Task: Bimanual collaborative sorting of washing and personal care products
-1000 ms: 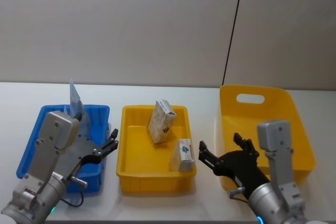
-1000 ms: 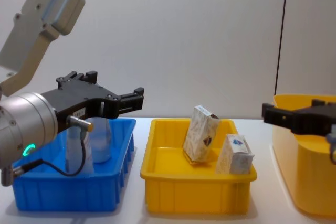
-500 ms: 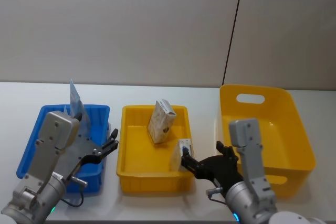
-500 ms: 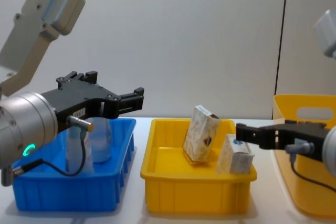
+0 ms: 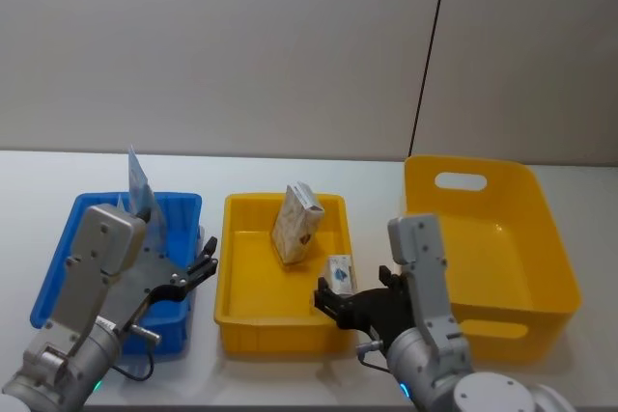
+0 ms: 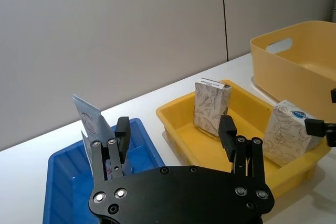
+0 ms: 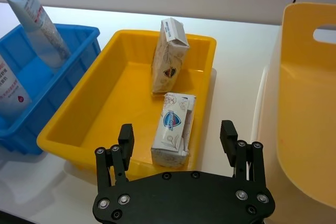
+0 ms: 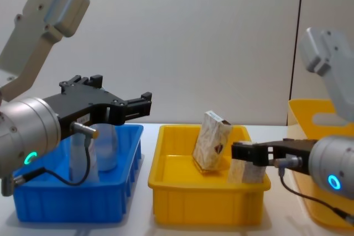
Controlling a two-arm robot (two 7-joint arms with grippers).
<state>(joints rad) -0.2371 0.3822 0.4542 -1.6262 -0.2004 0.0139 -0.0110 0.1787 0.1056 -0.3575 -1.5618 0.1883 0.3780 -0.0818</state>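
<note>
Blue-marked white carton [image 7: 172, 124] before right claw [image 7: 177, 129]

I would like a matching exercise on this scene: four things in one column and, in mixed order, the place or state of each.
1. beige patterned carton
2. small white carton
3. pale blue pouch
4. right pincer

A. stands in the blue tray
B. open, at the yellow tray's near right edge
C. stands toward the yellow tray's far side
D. in the yellow tray's near right corner

Pairs: 1-C, 2-D, 3-A, 4-B. The left pincer hovers open by the blue tray's right edge.
</note>
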